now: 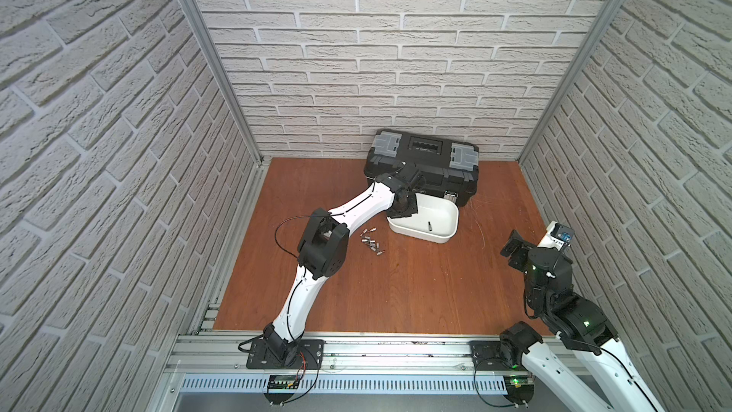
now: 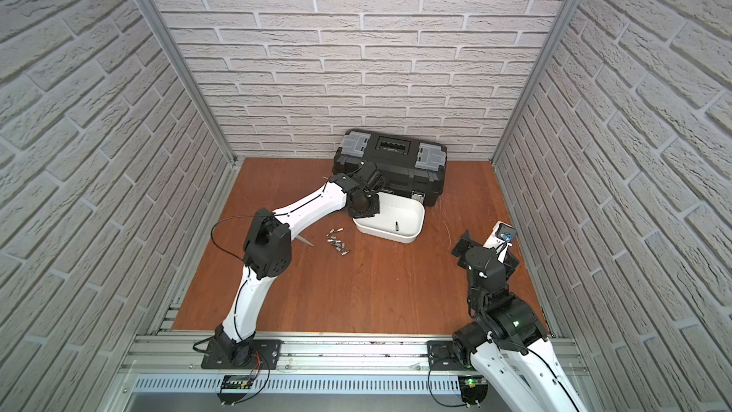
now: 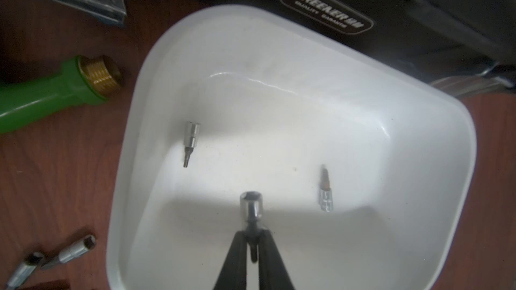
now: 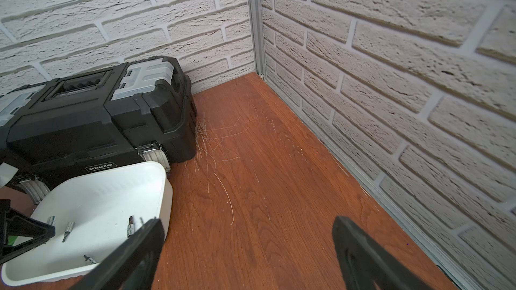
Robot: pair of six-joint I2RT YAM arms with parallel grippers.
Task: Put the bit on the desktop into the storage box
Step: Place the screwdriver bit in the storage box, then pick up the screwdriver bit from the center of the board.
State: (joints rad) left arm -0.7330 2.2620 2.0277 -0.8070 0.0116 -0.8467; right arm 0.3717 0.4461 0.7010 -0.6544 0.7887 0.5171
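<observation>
An oval badge (image 3: 326,8) on the front wall of the black toolbox (image 3: 435,9) reads "GREENER". A smaller line beneath starts "QUALITY", and its second word is too blurred to read. The toolbox stands at 12 o'clock from the storage box (image 1: 443,231).

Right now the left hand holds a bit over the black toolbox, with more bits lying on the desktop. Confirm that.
Not the toolbox: in the left wrist view the left hand holds the bit over the white storage box. More bits do lie on the desktop.
</observation>
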